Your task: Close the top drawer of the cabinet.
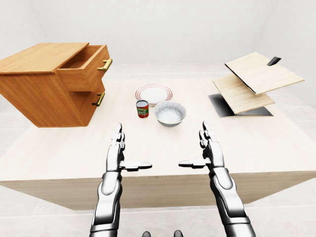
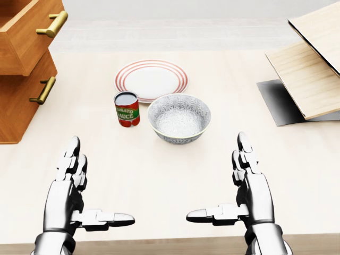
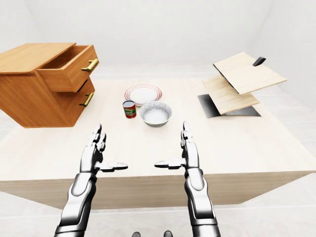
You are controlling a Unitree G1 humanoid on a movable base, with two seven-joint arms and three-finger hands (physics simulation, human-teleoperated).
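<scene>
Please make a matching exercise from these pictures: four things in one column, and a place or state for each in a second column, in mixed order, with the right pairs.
Things:
1. top drawer
2. can
3. plate
4. left hand

States:
A. open, held flat above the table
B. pulled out
C. above the bowl in the head view
D. upright, left of the bowl

Pairs: 1-B, 2-D, 3-C, 4-A

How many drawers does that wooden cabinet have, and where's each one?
2. The top drawer is pulled open, sticking out toward the view's right. The bottom drawer sits directly below it, pushed in. Each has one brass handle.
</scene>
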